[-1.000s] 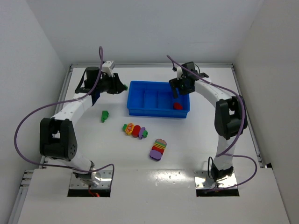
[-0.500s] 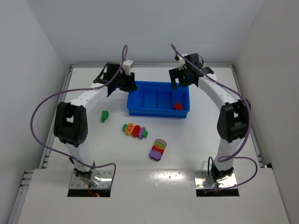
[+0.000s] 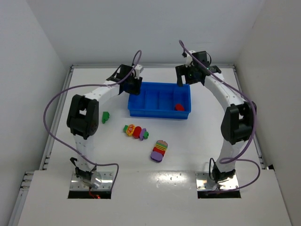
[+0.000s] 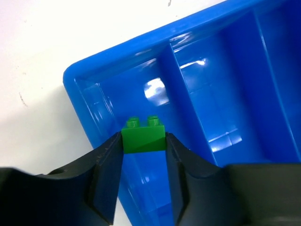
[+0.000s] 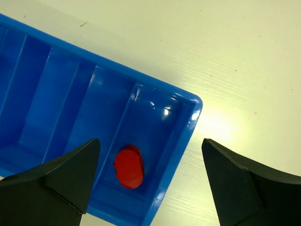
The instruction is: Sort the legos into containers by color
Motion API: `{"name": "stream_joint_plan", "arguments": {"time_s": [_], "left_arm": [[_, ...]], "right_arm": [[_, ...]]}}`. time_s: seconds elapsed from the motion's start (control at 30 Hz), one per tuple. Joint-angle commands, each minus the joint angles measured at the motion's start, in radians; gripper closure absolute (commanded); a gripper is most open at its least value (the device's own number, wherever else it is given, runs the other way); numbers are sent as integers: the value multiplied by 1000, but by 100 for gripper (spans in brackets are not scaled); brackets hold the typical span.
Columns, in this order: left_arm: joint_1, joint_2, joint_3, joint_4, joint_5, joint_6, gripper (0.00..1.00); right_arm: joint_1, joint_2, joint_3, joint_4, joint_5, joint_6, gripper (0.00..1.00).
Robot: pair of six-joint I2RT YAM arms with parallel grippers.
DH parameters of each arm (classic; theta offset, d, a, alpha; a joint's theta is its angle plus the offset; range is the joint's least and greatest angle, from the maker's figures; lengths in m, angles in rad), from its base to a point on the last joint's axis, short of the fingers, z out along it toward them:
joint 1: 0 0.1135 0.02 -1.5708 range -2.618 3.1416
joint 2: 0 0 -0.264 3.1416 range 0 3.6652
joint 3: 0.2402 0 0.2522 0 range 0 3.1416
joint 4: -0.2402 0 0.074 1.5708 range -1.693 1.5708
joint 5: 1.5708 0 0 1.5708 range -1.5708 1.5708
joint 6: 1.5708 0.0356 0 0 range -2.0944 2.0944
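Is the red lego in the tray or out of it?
In. The red lego lies on the floor of the blue tray, in its end compartment.

Both arms (image 3: 106,89) are white with black joints (image 3: 83,117), purple cables (image 3: 45,115) and seemingly metal base plates (image 3: 106,180).

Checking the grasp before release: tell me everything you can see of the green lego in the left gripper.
The green lego is a small, glossy bright-green plastic brick with two round studs showing along one edge. It looks whole and single, with no other brick attached. The left gripper pinches its two side faces between black fingers. It hangs over the end compartment of the blue tray; contact with the tray cannot be told.
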Motion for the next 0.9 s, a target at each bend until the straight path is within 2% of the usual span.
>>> {"name": "stream_joint_plan", "arguments": {"time_s": [0.0, 0.23, 0.5, 0.7, 0.8, 0.87], "left_arm": [[-27, 40, 71, -30, -58, 19, 53], [-49, 69, 82, -30, -67, 19, 48], [-49, 48, 82, -30, -78, 19, 48], [-49, -112, 91, -30, -88, 18, 48], [-6, -234, 27, -30, -88, 3, 48], [25, -299, -25, -60, -98, 3, 43]], "right_arm": [[-22, -38, 21, 17, 16, 14, 11], [-40, -29, 21, 17, 7, 14, 11], [-51, -29, 0, 17, 7, 14, 11], [-51, -38, -20, 27, -2, 14, 11], [-42, -38, -20, 27, -2, 14, 11], [-42, -38, -8, 27, -28, 14, 11]]}}
